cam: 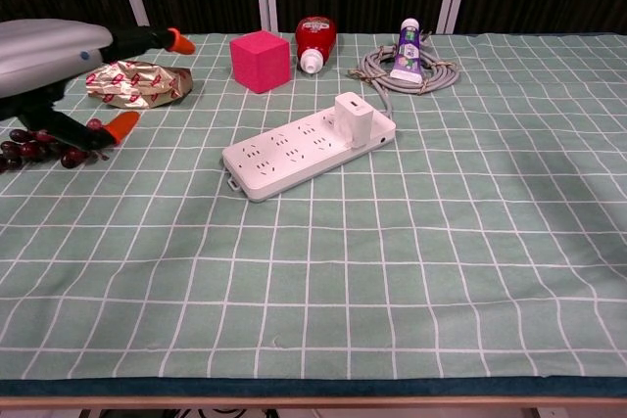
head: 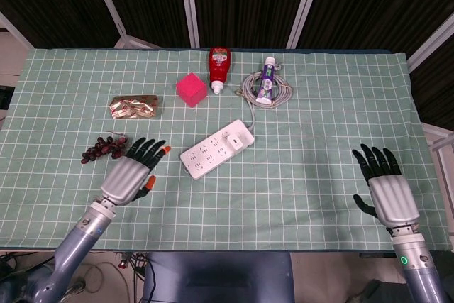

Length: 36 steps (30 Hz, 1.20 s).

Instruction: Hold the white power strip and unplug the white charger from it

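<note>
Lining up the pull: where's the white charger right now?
In the head view, the white charger sits plugged into the far right end of the white power strip, mid-table, just below the coiled grey cable.

open cloth [head: 284, 175] around power strip [head: 216, 149]

Left hand [head: 132, 172], right hand [head: 384, 189]: fingers spread, empty.

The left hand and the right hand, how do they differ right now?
The left hand is close to the white power strip, while the right hand sits far off near the table's right edge. The left hand's fingertips are orange; the right hand's fingertips are black. Both are open with fingers spread, holding nothing, and neither touches the strip or the white charger.
</note>
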{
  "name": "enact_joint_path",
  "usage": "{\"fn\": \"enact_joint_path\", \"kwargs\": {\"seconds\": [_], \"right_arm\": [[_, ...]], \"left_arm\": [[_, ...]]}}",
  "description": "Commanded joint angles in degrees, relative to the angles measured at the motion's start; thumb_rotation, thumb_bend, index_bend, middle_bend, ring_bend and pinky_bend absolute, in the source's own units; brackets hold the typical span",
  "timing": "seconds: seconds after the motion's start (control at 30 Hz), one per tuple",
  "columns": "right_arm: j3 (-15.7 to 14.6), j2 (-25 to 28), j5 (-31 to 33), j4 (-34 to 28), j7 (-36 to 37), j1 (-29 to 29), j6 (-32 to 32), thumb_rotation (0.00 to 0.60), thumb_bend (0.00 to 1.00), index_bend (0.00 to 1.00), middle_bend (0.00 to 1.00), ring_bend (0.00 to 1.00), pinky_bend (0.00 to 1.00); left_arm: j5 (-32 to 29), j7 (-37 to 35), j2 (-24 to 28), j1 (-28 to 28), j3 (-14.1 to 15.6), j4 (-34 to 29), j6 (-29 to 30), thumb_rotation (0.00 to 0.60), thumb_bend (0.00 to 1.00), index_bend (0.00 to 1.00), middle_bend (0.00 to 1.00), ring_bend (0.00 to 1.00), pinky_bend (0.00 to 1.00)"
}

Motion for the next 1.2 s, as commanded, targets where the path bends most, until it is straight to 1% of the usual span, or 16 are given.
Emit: {"fn": "enact_joint_path", "kwargs": {"seconds": [0.03,0.17,0.33,0.5,0.63,0.87,0.97,1.2], "right_arm": [[2.1,-0.1,3.6,-3.2,-4.2,2.9,-3.0,0.600,0.33,0.00,0.00,0.00,0.00],[4.1,0.0,7.9,-5.3,-8.8,5.9,-5.9,0.600,0.33,0.00,0.00,0.00,0.00],[5.9,-0.5,12.4,-7.2,-13.8,9.5,-8.5,0.600,0.33,0.00,0.00,0.00,0.00],[7.2,-1.5,16.4,-8.6,-17.9,12.6,-10.1,0.600,0.33,0.00,0.00,0.00,0.00],[7.7,-2.4,19.3,-9.0,-20.3,14.7,-10.8,0.600,0.33,0.00,0.00,0.00,0.00],[8.6,-4.8,23.3,-7.1,-23.7,19.1,-12.6,0.600,0.33,0.00,0.00,0.00,0.00],[9.4,-6.4,25.6,-5.7,-25.8,22.1,-13.9,0.600,0.33,0.00,0.00,0.00,0.00],[10.0,-10.4,30.5,-2.4,-30.3,28.2,-16.0,0.600,0.33,0.00,0.00,0.00,0.00]], "left_arm": [[-4.6,3.5,-2.8,-2.9,-0.7,1.0,-3.3,0.600,0.53,0.04,0.00,0.00,0.05],[-8.7,7.1,-5.6,-5.2,-0.6,2.5,-4.5,0.600,0.53,0.06,0.01,0.00,0.05],[-12.1,8.8,-8.5,-7.5,0.0,5.0,-6.0,0.600,0.53,0.07,0.01,0.00,0.05],[-14.8,9.9,-11.1,-9.8,0.7,7.8,-7.8,0.600,0.53,0.12,0.02,0.00,0.05],[-16.8,10.3,-12.8,-11.2,1.0,9.2,-8.6,0.600,0.53,0.12,0.02,0.00,0.05],[-18.6,10.7,-14.4,-12.7,1.8,11.1,-8.5,0.600,0.53,0.12,0.03,0.00,0.05],[-18.9,10.5,-15.0,-13.1,2.4,12.0,-8.1,0.600,0.53,0.12,0.03,0.00,0.05],[-18.4,8.7,-16.6,-14.0,3.0,14.4,-8.3,0.600,0.53,0.11,0.03,0.00,0.06]]}}
